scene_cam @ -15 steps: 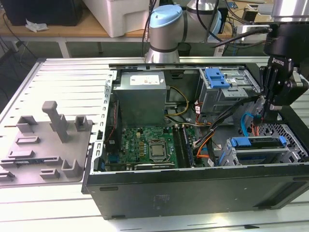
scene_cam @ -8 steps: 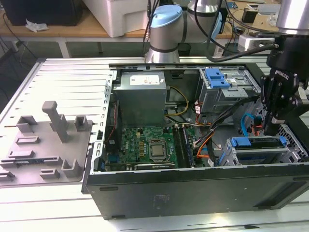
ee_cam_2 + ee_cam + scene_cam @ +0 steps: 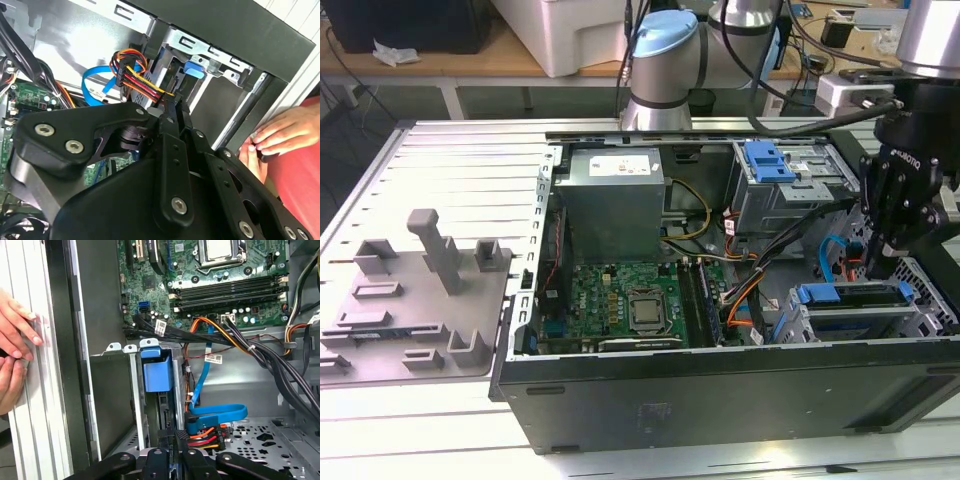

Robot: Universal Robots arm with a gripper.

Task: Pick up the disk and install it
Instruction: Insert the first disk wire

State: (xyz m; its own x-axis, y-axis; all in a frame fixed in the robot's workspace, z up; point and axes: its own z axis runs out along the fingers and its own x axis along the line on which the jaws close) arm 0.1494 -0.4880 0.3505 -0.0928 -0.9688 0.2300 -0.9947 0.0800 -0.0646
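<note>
Exterior view: disk (image 3: 850, 293), blue-framed, edge-on in cage (image 3: 920, 318) under gripper (image 3: 876, 266).

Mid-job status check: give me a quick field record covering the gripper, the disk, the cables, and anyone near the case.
gripper: inside the open case, down at the drive bay on the exterior view's right
disk: in the bay slot, blue bracket end showing; how far in cannot be told
nearest to gripper: the disk's end by the coloured power cable
blue data cable: loops beside the bay
person's hands: at the case's outer edge
</note>
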